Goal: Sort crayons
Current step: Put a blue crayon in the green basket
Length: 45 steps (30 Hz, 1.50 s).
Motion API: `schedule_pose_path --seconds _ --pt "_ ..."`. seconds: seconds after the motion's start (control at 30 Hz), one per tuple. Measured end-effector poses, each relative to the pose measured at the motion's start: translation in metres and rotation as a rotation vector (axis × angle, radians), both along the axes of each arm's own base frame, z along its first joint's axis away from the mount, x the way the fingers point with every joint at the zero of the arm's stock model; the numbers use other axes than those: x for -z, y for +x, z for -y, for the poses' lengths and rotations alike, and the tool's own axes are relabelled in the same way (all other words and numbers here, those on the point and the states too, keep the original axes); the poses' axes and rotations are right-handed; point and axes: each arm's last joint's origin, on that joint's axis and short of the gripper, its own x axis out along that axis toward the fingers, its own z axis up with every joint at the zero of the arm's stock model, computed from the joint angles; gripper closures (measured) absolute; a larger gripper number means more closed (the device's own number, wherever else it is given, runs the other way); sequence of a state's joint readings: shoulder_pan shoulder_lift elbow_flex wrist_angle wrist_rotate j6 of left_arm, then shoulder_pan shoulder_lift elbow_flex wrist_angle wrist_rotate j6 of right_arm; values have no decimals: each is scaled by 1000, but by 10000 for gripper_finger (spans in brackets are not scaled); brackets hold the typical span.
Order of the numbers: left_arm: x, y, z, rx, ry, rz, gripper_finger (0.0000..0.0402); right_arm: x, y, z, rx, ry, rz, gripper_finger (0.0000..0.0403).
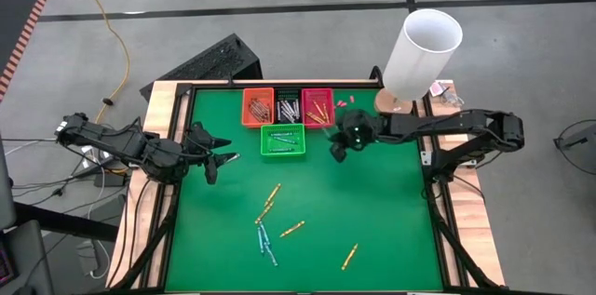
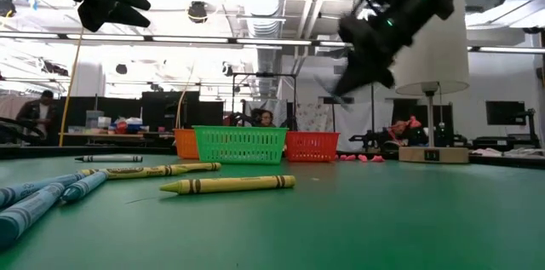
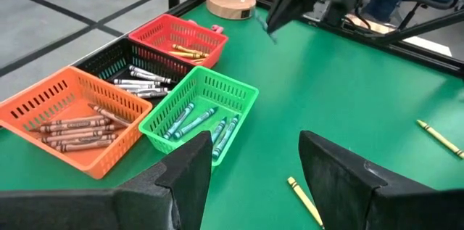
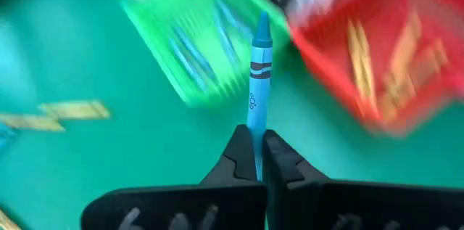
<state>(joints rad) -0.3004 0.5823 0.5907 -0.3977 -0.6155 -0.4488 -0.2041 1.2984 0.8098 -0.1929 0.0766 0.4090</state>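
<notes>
Pinched between the right gripper's point(image 4: 255, 159) closed dark fingers, a slim paper-wrapped blue crayon point(image 4: 258, 85) points toward a green plastic mesh basket point(image 1: 282, 141); left gripper point(image 3: 254, 165) gapes empty.

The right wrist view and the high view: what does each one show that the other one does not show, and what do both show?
Only the right wrist view shows that the right gripper is shut on a blue crayon.

Only the high view shows the whole table, the left gripper open and waiting at the left side, and the white tube.

Both show the green basket, the red basket, at least part of the orange and black baskets, and loose yellow crayons on the table.
</notes>
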Motion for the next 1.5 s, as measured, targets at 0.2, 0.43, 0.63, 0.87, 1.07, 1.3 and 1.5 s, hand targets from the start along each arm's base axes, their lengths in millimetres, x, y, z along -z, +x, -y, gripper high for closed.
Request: schedule_pose_path --seconds 0.2,0.43,0.63,0.87,1.07,1.3,1.5 --pt "0 0 0 -2 1 0 204 -21 16 -3 -42 -115 247 401" --pt "-1 0 -1 -46 24 9 204 -2 47 4 -26 -161 351 401" --pt "-1 0 -1 -40 21 9 204 27 66 11 -28 -181 353 399" --pt "-1 0 -1 -41 23 5 204 36 85 22 -11 -158 357 390" --pt "0 0 -1 -40 24 2 204 37 103 26 -56 -141 321 331" --pt "1 -1 -1 -39 28 -10 204 19 114 15 -167 -205 255 278" --pt "1 -1 -1 -42 22 -9 204 4 119 -17 -325 -239 250 270"
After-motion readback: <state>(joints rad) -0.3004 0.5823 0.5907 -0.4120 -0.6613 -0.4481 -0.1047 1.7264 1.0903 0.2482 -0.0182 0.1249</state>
